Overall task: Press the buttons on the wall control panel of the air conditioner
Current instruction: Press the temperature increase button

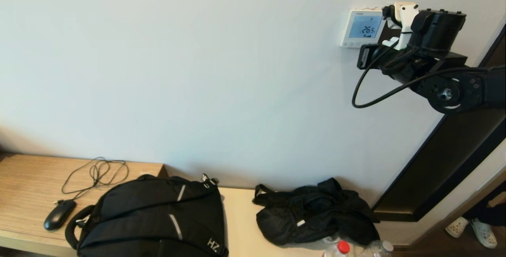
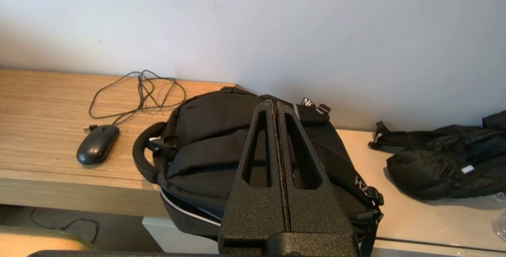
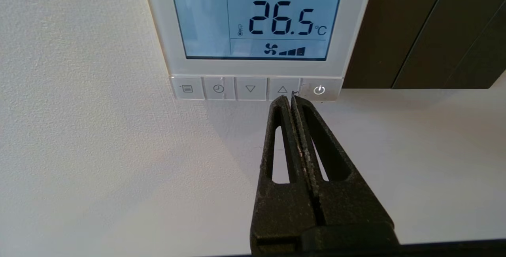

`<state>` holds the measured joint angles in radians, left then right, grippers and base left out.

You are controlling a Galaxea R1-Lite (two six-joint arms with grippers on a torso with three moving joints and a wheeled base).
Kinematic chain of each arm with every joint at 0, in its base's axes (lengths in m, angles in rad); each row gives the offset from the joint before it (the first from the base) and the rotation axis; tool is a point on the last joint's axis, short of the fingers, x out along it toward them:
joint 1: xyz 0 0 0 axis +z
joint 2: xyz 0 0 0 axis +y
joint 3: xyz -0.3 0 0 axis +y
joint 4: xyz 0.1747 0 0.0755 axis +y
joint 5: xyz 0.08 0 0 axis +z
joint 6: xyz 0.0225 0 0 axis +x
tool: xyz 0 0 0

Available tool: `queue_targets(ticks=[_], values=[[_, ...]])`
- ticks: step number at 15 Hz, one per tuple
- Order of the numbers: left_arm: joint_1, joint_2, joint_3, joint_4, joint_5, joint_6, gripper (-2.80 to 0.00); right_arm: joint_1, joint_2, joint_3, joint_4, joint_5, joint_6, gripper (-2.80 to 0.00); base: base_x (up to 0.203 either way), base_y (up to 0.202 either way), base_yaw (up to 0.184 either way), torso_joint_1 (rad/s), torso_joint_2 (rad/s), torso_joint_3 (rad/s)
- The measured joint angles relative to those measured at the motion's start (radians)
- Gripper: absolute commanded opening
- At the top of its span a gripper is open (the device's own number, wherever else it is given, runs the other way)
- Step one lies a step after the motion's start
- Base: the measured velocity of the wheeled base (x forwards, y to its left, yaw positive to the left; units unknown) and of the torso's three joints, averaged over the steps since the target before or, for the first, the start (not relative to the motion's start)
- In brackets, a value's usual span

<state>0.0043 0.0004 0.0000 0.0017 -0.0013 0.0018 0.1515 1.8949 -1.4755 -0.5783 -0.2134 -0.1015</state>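
Note:
The white wall control panel (image 1: 361,27) hangs on the wall at the upper right, its screen lit pale blue and reading 26.5 °C (image 3: 276,17). The buttons (image 3: 250,89) run in a row along its lower edge: menu, clock, down arrow, up arrow (image 3: 282,89) and power (image 3: 319,90). My right gripper (image 3: 290,98) is shut, with its tips at the row's lower edge, between the up arrow and the power button. In the head view it (image 1: 365,54) sits just under the panel. My left gripper (image 2: 275,104) is shut and empty, held back in front of a black backpack (image 2: 205,142).
A dark brown plate (image 3: 395,31) adjoins the panel's right side. On the wooden bench (image 1: 27,178) below lies a wired mouse (image 1: 59,214), on the cream-white surface beside it a crumpled black bag (image 1: 312,213), and across the two the backpack. Bottles (image 1: 343,248) stand at the front. A dark door frame (image 1: 446,162) slants at right.

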Motion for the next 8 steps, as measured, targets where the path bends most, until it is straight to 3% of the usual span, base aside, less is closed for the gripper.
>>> queue_targets(ticks=[8], values=[[0.0, 0.0, 0.0, 0.0, 0.0, 0.0, -2.8, 0.0, 0.032, -0.028, 0.002, 0.002, 0.0, -2.8, 0.0, 0.0, 0.0, 0.0, 0.0, 0.0]])
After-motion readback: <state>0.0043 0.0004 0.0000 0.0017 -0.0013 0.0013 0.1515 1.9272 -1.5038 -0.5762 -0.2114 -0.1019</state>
